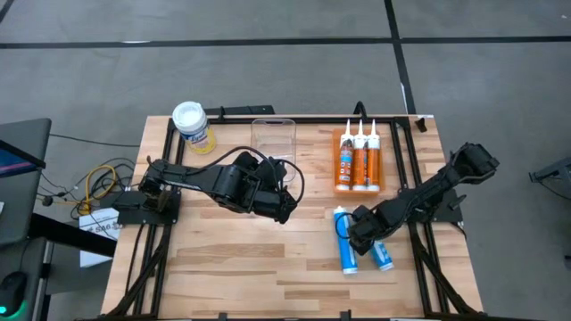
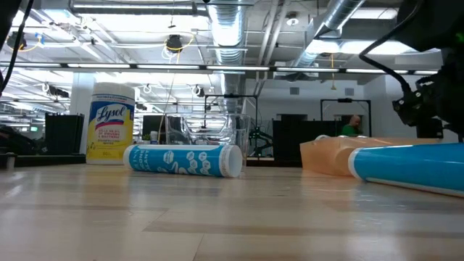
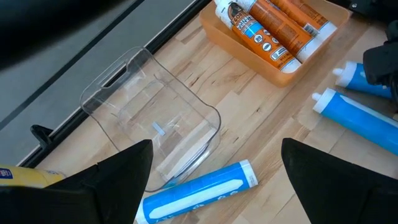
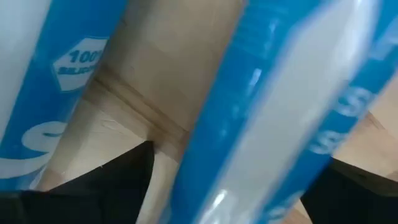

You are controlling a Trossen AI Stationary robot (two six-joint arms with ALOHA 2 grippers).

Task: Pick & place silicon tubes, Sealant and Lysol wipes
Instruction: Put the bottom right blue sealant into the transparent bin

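Blue silicone tube (image 1: 344,245) lies between the right hand's (image 1: 359,239) apart fingers, beside another tube (image 1: 382,254).

In the high view, the left arm covers the blue tube (image 3: 199,193) lying beside the clear bin (image 1: 273,140). The right gripper (image 1: 360,234) hides part of two blue tubes (image 1: 345,251) near the bench's right edge (whether its fingers touch one cannot be told). The right wrist view is blurred.

An industrial lab or workshop hall. Exposed ducts (image 2: 230,29) and pipes on the ceiling in the upper part of the low view, grey concrete floor (image 1: 268,62) around the wooden table (image 1: 268,259).
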